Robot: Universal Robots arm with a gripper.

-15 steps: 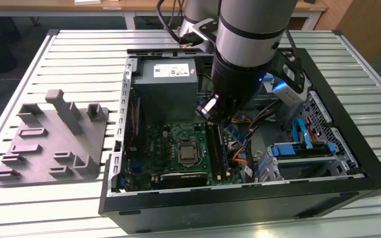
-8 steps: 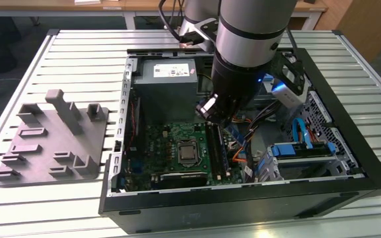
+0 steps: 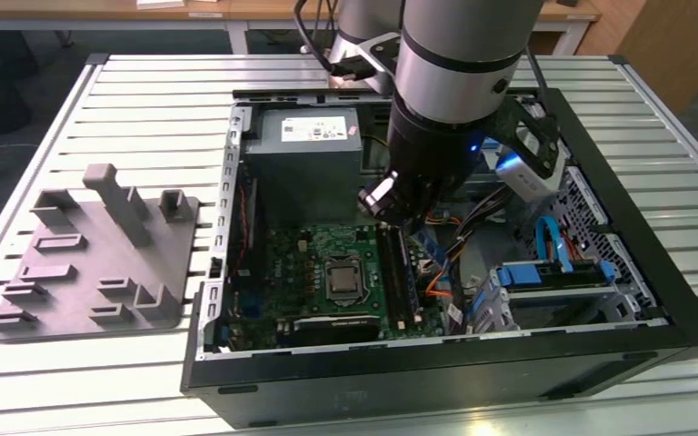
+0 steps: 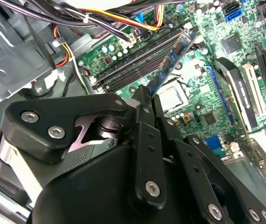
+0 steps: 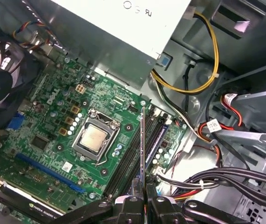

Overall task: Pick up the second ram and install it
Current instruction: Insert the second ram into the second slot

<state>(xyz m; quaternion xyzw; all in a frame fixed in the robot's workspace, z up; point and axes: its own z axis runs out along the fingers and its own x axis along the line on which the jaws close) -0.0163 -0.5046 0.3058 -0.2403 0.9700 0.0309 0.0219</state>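
Claw (image 3: pixel 395 202) closed on the second ram, reaching down into the open computer case (image 3: pixel 446 359).
- Table (image 3: pixel 143 100): white, slatted. The case lies on its side on it.
- Grey fixture (image 3: pixel 94 263): on the table at the exterior view's left, just beside the case.
- Power supply (image 3: pixel 310 150): grey box at the far end of the case.
- Green motherboard (image 3: pixel 301 263): on the case floor, processor socket (image 3: pixel 346 277) near its middle.
- Black memory slots (image 5: pixel 128 154): long, parallel, just beside the socket.
- Second ram (image 4: pixel 171 63): thin bluish stick, one end pinched in the claw's fingertips (image 4: pixel 144 95). It stands over the slots, at an angle to them in the second wrist view, not seated. The first wrist view shows it edge-on (image 5: pixel 142 144) above the slots. Contact with a slot: cannot tell.
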